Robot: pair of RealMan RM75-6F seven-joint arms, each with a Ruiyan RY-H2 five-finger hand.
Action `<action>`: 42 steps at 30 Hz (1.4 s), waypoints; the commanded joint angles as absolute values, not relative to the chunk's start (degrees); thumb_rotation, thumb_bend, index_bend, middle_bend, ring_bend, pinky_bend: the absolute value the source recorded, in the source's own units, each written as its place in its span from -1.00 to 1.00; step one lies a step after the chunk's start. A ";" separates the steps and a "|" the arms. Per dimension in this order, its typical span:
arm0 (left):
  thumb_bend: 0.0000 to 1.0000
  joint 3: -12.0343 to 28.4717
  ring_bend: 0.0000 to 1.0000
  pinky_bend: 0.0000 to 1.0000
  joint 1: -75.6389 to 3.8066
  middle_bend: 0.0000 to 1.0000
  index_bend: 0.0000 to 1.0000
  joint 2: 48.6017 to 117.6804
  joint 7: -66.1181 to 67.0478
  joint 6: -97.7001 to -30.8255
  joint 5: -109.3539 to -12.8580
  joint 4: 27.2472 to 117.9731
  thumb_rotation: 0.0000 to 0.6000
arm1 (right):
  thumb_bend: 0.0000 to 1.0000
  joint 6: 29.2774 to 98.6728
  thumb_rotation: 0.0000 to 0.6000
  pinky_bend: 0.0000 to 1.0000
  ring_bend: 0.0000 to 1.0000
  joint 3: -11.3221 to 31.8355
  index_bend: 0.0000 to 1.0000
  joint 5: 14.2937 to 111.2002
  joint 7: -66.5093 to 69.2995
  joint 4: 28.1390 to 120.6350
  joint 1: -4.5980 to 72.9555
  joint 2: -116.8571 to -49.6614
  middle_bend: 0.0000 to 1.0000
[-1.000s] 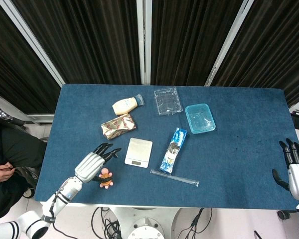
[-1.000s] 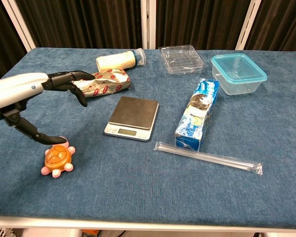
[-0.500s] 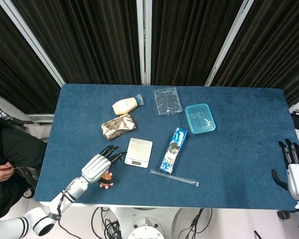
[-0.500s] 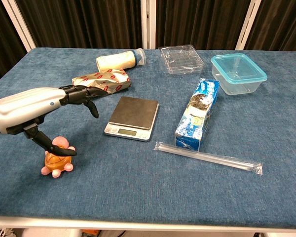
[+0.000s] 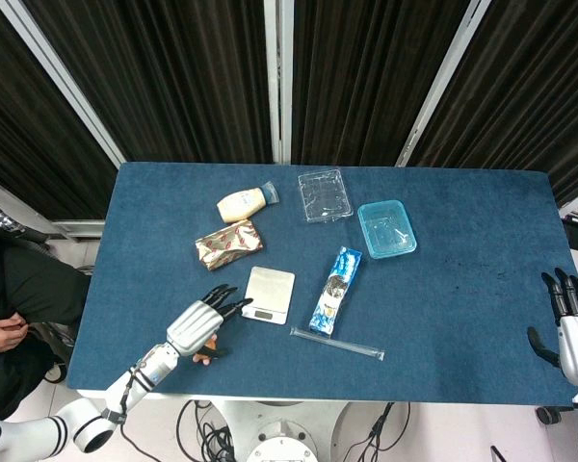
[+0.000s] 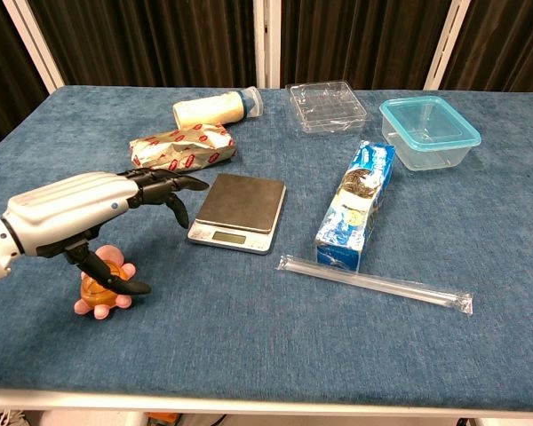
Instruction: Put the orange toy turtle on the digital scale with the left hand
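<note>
Head view, left hand: the left hand (image 5: 204, 322) hangs over the near-left part of the blue bench (image 5: 462, 308), fingers spread toward the digital scale (image 5: 268, 295), gripping nothing I can make out.
Head view, turtle: the orange toy turtle (image 5: 205, 353) peeks out from under that hand, near the front edge and short of the scale.
Head view, right hand: the right hand (image 5: 576, 327) sits well off at the bench's far right, fingers up and apart, empty.
Chest view, left hand: the left hand (image 6: 89, 209) is directly above the turtle (image 6: 102, 286), dark thumb curving down across the shell's front, the other fingers reaching out over bare cloth; not closed on it.
Chest view, scale: its platform (image 6: 238, 211) is bare.
Progress: by my reckoning the grasp is only being lined up; closing on the turtle, lifting, carrying it across and setting it down are all left.
</note>
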State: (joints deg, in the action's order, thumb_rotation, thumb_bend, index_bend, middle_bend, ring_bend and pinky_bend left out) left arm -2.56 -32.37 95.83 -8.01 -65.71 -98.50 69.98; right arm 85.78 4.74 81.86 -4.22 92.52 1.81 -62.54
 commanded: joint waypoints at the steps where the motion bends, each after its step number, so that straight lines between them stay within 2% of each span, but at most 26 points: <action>1: -0.73 -2.60 -1.00 -1.00 -32.69 -0.45 -0.96 96.17 -7.83 -65.57 -98.34 69.72 1.00 | -0.47 85.66 1.00 -1.00 -1.00 4.80 -1.00 81.82 -4.11 92.44 1.88 -62.53 -1.00; 7: -0.71 -2.33 -1.00 -1.00 -33.46 -0.48 -0.96 96.50 -8.31 -63.71 -96.54 70.24 1.00 | -0.47 85.13 1.00 -1.00 -1.00 4.88 -1.00 81.69 -3.33 91.78 2.11 -62.80 -1.00; 14: -0.24 -2.55 -1.00 -1.00 -33.88 -0.49 -0.96 96.77 -8.30 -63.39 -95.95 69.72 1.00 | -0.47 84.36 1.00 -1.00 -1.00 4.89 -1.00 81.47 -2.41 90.85 2.38 -62.87 -1.00; 18: -0.11 -2.75 -1.00 -1.00 -33.99 -0.49 -0.96 96.64 -7.74 -63.37 -95.79 69.76 1.00 | -0.47 84.20 1.00 -1.00 -1.00 4.90 -1.00 81.62 -2.26 90.65 2.54 -63.05 -1.00; 42: -0.10 -2.94 -1.00 -1.00 -34.55 -0.49 -0.96 97.15 -7.27 -63.96 -95.12 69.62 1.00 | -0.47 83.48 1.00 -1.00 -1.00 4.72 -1.00 81.23 -2.19 90.07 2.68 -63.49 -1.00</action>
